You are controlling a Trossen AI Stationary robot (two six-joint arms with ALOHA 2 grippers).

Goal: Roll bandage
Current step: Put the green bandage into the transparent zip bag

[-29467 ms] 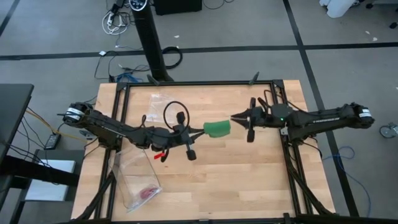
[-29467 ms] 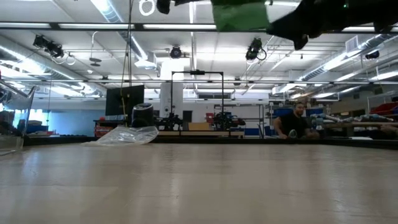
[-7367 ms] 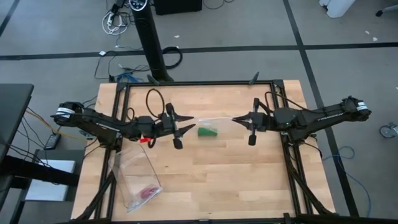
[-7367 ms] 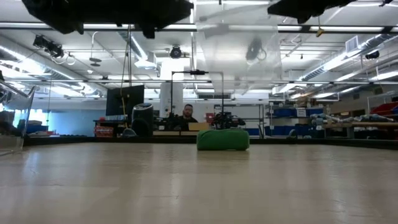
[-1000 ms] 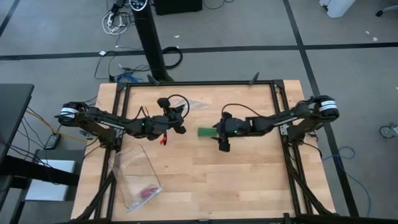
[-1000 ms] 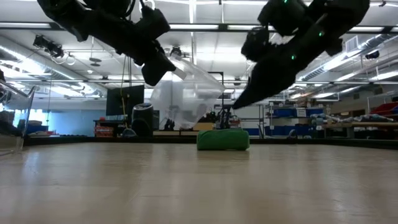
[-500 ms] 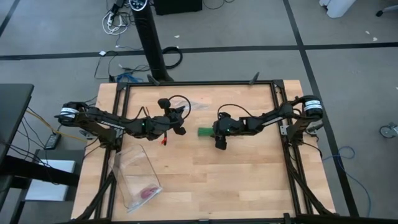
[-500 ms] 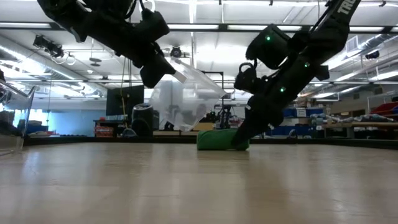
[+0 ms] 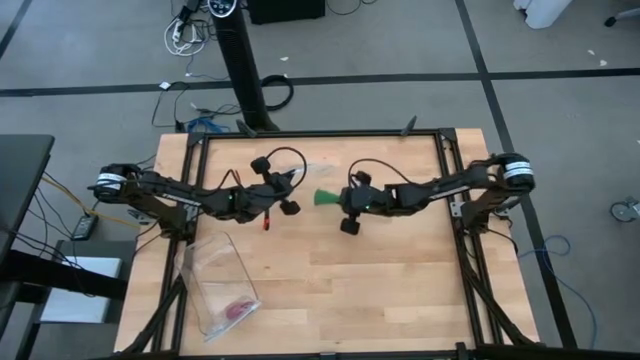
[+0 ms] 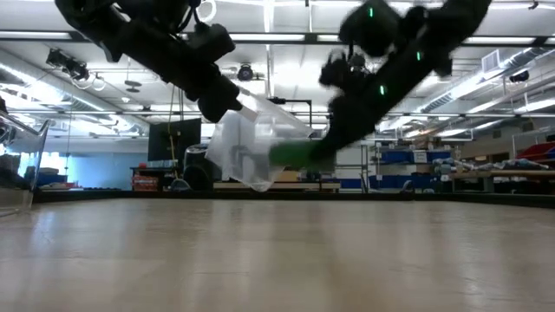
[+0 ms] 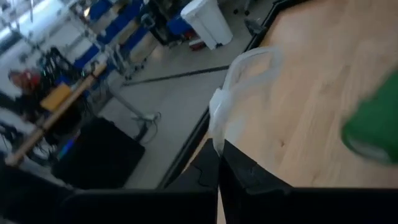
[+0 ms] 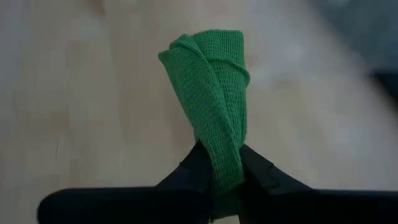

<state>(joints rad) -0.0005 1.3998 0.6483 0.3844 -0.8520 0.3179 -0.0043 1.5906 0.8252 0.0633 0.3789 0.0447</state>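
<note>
We are seeing the rolled green bandage [image 12: 211, 112] pinched at one end between the fingers of the right end effector [image 12: 219, 171], its free end sticking out ahead of the fingertips. In the high view the bandage [image 9: 325, 197] is sitting just past the tip of the right end effector [image 9: 340, 200], near the middle of the wooden worktop [image 9: 400, 290], pointing toward the left arm. In the low view the bandage [image 10: 295, 154] is hanging clear of the worktop surface, with nothing under it but air.

The left end effector [image 9: 290, 192] is clenched on an edge of a clear plastic bag [image 10: 251, 152], and we are seeing that bag [image 11: 239, 93] drooping from its fingers, off the worktop, right beside the bandage. A second clear bag [image 9: 220, 285] with a small pink item [image 9: 238, 309] inside is lying near the front left corner of the worktop, well apart from both arms.

Compared with half a second ago, the bandage is no longer resting on the worktop: then it was lying flat with the right end effector coming down onto it, and now it is being carried in that grip, up at the height of the bag. A second ago the right fingers were spread wide above it. The left arm is holding the bag much where it was.
</note>
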